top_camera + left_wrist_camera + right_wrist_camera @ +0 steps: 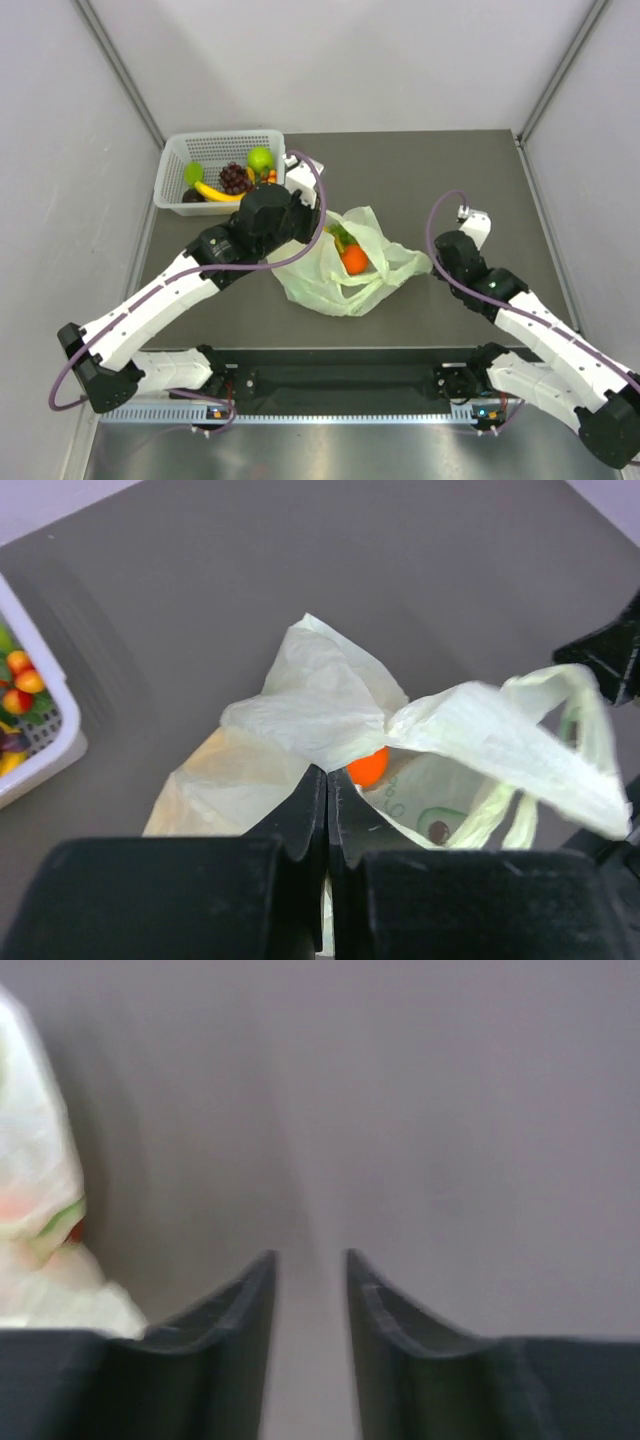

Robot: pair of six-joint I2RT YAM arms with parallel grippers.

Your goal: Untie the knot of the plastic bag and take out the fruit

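Basket, white lattice, sits upper left of the top view with a banana, dark grapes and a green apple in it. It's not part of my job right now.

Moving right, my left arm reaches across to the plastic bag, which lies mid-frame on the grey worktop. The left wrist view has the left tool with its fingers pressed together at the bag's near edge. A pale sliver shows between them lower down, so I read it as pinching a fold of the film. That's a judgement, since the contact itself is hard to see.

I can't find a knot anywhere. The bag mouth gapes and one handle loop trails loose to the right. I'd call the untying done and the step in hand is getting the fruit out.

The orange sits inside the open mouth, just past my left fingertips in the wrist view. Something green lies above it in the top view, too small to name.

Further right, the right tool has its fingers parted with nothing between them. It hangs low over bare worktop just beside the loose handle, and the bag shows only at the left edge of its camera.

Next move, as I see it: keep the left pinch up so the mouth stays wide, then swing the right tool left into the opening and close on the orange. The film is thin and floppy and could fold over the fruit or get caught in the grab.
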